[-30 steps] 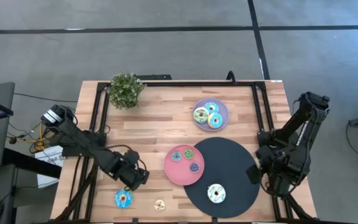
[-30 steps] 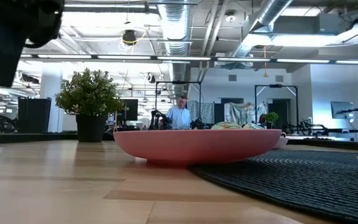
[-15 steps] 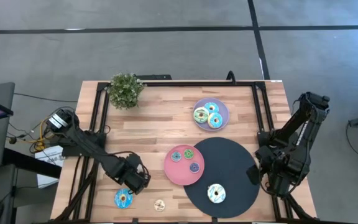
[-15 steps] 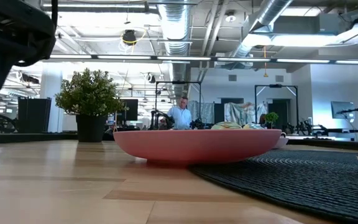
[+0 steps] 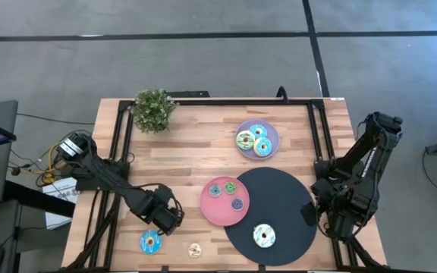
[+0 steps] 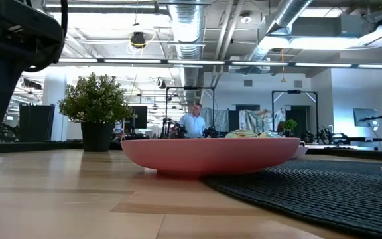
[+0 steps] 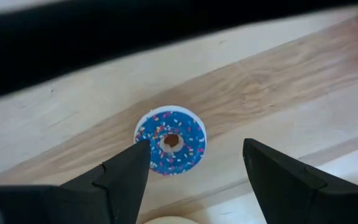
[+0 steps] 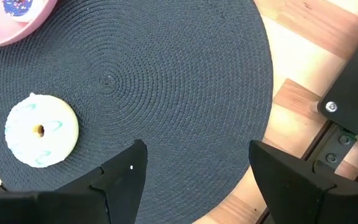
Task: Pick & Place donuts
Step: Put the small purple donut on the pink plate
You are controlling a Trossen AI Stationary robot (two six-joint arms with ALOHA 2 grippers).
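A blue-iced donut with sprinkles lies flat on the wooden table in its front left part. My left gripper hangs open over it, pointing down. In the left wrist view the donut shows close to one finger. A small yellow donut lies to its right. A white donut rests on the black disc. My right gripper waits open above the disc's right edge.
A pink plate holds three small donuts. A lilac plate at the back holds more. A potted plant stands at the far left. A black metal frame runs along the table's sides. A person shows far behind in the low view.
My left gripper has sunk a little toward the blue donut, still open and pointing down. The donuts and the right arm have kept still.
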